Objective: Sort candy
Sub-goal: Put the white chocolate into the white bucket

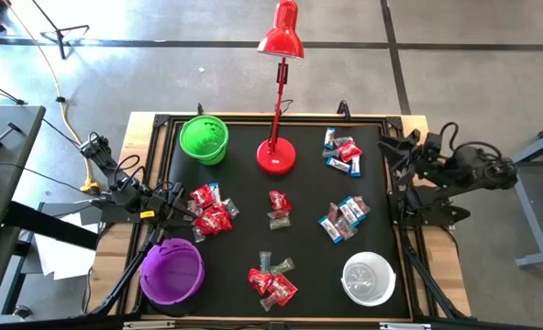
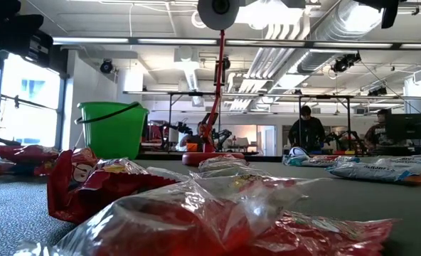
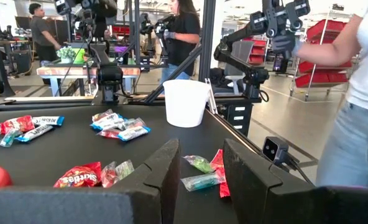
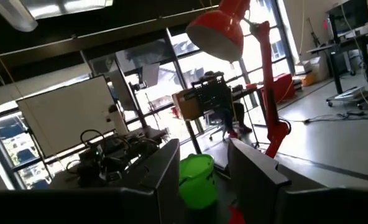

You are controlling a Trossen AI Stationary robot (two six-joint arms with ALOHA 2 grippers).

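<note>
Small wrapped candy lies in several piles on the black mat: one (image 1: 210, 209) close to my left gripper (image 1: 178, 203), one (image 1: 278, 209) mid-mat, one (image 1: 271, 280) at the near edge, and two on the right (image 1: 345, 218) (image 1: 343, 151). The left gripper (image 3: 202, 149) is open and low at the mat's left edge, with candy (image 3: 199, 174) ahead between its fingers. My right gripper (image 4: 202, 146) is open at the mat's right edge (image 1: 402, 158), raised, facing the green bowl (image 4: 196, 180). Red wrappers (image 2: 196, 213) fill the low view's foreground.
A green bowl (image 1: 204, 139) stands far left, a purple bowl (image 1: 171, 271) near left and a white bowl (image 1: 369, 278) near right. A red desk lamp's base (image 1: 276, 156) stands at the mat's far middle. A person (image 3: 364, 93) stands beyond the table's right side.
</note>
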